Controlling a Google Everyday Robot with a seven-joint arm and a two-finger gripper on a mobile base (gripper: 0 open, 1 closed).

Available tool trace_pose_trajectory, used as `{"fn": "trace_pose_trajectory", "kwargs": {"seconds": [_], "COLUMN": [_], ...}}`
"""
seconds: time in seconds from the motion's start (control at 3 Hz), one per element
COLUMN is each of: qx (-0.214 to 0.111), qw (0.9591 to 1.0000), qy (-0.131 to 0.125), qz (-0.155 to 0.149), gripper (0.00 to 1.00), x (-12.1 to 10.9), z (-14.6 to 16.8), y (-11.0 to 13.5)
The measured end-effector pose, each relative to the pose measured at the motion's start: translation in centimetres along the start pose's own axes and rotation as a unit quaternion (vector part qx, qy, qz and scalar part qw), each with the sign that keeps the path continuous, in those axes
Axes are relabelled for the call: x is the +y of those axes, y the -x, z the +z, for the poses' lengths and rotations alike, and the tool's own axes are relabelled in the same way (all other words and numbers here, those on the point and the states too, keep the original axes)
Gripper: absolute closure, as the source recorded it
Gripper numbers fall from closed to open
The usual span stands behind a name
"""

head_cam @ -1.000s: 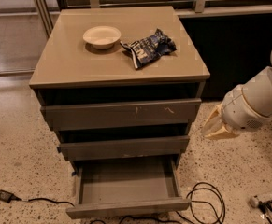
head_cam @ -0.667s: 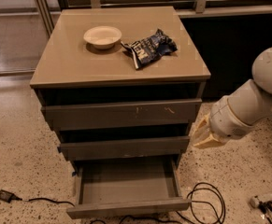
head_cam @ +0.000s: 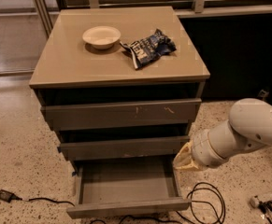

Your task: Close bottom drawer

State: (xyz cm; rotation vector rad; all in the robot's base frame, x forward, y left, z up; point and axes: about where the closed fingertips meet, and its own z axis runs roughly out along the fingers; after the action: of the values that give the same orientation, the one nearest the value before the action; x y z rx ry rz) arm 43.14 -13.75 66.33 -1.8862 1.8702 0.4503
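The bottom drawer [head_cam: 126,208] is pulled far out of the grey-brown cabinet, and its wide shallow box is empty. Its slim plain front faces me near the lower edge of the view. The middle drawer [head_cam: 121,148] and the top drawer [head_cam: 121,113], which has pale scratch marks, stand slightly out. My gripper [head_cam: 181,160] is at the end of the white arm, just right of the open drawer's right side, level with the gap under the middle drawer. Its fingertips point left and are pale yellow.
On the cabinet top [head_cam: 79,64] sit a white bowl [head_cam: 101,36] and a dark blue chip bag [head_cam: 149,48]. Black cables [head_cam: 205,202] lie on the speckled floor right of the drawer, and a cable with a small adapter [head_cam: 4,196] lies at left. A dark wall panel stands behind at right.
My arm and gripper have moved left and down, from beside the cabinet's right side toward the open bottom drawer's right edge. The drawers have not moved.
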Motion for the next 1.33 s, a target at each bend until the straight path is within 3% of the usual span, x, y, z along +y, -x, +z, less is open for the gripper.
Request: {"fn": "trace_pose_trajectory", "kwargs": {"seconds": [0.33, 0.67, 1.0, 1.33], "qx": [-0.017, -0.021, -0.021, -0.011], "qw": [0.9998, 0.9996, 0.9996, 0.9996], "qy": [-0.014, 0.003, 0.003, 0.021], "qz": [-0.005, 0.019, 0.019, 0.017], "gripper": [1.00, 1.00, 1.00, 1.00], "x": [0.2, 0.1, 0.1, -0.9], "z": [3.4, 7.4, 7.4, 10.3], "y": [-1.5, -4.7, -4.7, -5.3]}}
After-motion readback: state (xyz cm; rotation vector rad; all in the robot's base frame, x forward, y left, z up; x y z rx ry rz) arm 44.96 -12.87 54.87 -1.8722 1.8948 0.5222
